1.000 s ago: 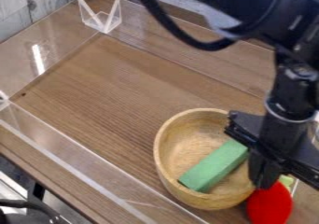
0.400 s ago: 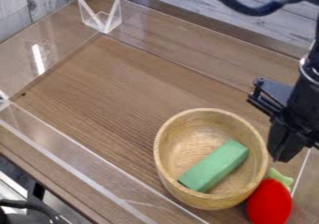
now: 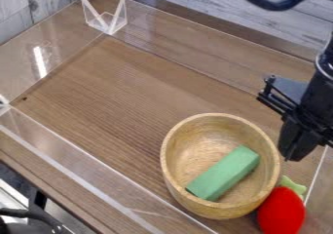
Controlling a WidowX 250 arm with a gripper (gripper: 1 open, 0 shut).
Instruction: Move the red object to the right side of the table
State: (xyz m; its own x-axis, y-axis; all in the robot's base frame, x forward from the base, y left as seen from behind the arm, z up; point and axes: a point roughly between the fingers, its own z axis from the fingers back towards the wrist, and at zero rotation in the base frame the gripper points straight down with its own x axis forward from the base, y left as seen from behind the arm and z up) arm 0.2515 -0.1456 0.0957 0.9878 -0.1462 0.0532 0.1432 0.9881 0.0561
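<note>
The red object (image 3: 279, 213), a small strawberry-like toy with a green leafy top, lies on the table (image 3: 124, 92) at the bottom right, just beyond the rim of the wooden bowl (image 3: 182, 145). My gripper (image 3: 301, 156) hangs pointing down above and slightly behind the toy, clear of it. Its fingers look pressed together with nothing between them. A green block (image 3: 224, 173) rests inside the bowl.
Low clear acrylic walls (image 3: 58, 145) edge the tabletop on the left and front. A small clear stand (image 3: 104, 16) sits at the far corner. The black arm and cables reach in from the top right.
The gripper has lifted off from beside the red toy and drifted up and to the right in the picture. The toy, bowl and block stay where they were.
</note>
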